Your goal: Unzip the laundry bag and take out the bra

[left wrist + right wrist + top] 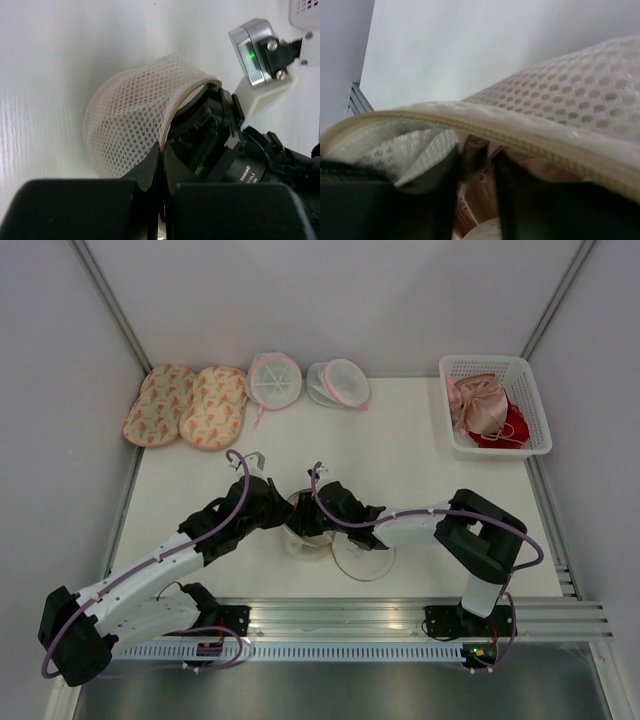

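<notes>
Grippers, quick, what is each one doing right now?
Left gripper: closed on the laundry bag at its rim.
Right gripper: inside the bag, with the bra between its fingers; cannot tell whether it grips.

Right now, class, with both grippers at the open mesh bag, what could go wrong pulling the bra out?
1. The left gripper pinches only the mesh rim of the laundry bag; if it slips, the bag may lift with the bra.
2. The right gripper reaches under the zipper edging, where the bra could snag.
</notes>
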Motion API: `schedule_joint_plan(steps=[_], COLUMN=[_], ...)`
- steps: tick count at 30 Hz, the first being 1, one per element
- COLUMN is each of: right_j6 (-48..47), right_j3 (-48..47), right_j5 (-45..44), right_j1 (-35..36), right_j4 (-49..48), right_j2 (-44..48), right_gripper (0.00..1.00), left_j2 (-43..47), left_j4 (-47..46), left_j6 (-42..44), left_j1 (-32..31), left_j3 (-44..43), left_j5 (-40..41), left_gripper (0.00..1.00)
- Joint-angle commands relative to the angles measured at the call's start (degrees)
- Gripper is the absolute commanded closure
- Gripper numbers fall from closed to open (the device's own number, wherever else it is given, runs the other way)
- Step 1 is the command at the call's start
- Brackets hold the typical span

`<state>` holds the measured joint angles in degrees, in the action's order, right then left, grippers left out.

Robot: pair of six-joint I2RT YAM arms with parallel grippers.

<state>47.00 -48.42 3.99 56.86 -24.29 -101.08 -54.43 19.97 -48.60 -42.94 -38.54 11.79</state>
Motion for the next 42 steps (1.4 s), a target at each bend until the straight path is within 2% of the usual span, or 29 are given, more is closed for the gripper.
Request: schedule_joint_plan(steps=[1,4,11,19,22,25,26,29,33,36,41,42], right_j6=[1.43,-0.06,-5.77,-8.5,-9.56,-9.48,-9.39,-10.17,-14.47,-17.82,-20.9,-21.07], right_j3=[-3.61,-2.73,3.16,4.31,4.3,6.67,8.59,10.89,6.25,0.54,-10.7,-11.6], right_j5=[0.32,-1.17,-1.45,5.93,7.17,7.35,5.7,0.69,-6.88,-12.68,-26.81,-26.84], right_j1=[0.97,1.06,1.06,1.15,1.06,1.06,1.15,1.06,1.06,0.8,-0.95,-1.75], right_j4=[-7.61,-5.07,7.04,14.97,14.8,7.8,2.55,-7.22,-10.59,-10.34,-3.42,-2.09], right_j2=[-1.58,0.52,19.39,31.9,33.92,36.91,37.96,36.67,30.08,25.76,20.84,21.01], right_gripper=[0.77,1.0,1.0,0.99,0.99,1.0,0.99,0.99,1.0,1.0,0.99,0.99], left_j2=[1.17,2.49,3.02,1.97,1.18,0.65,0.47,0.29,0.2,0.64,1.43,1.52], left_j4=[-0.72,-0.54,0.16,-0.81,-1.07,-1.42,-1.86,-2.65,-2.91,-3.27,-3.88,-3.8], left_j6=[-2.38,-2.2,-1.94,-1.5,-1.59,-2.11,-2.2,-2.64,-2.99,-3.08,-3.26,-3.17], left_j1=[-0.48,-0.39,-0.22,-0.13,-0.13,-0.04,-0.13,-0.13,-0.13,-0.13,-0.22,-0.22], left_j3=[0.75,1.36,2.25,1.28,0.93,1.01,1.19,1.37,1.28,1.02,1.28,1.28], left_j5=[-1.77,-0.99,0.6,0.43,-0.45,-1.42,-1.59,-2.12,-3.35,-4.14,-4.59,-4.32], left_gripper=[0.98,0.98,0.98,0.98,0.98,0.98,0.98,0.98,0.98,0.98,0.98,0.98])
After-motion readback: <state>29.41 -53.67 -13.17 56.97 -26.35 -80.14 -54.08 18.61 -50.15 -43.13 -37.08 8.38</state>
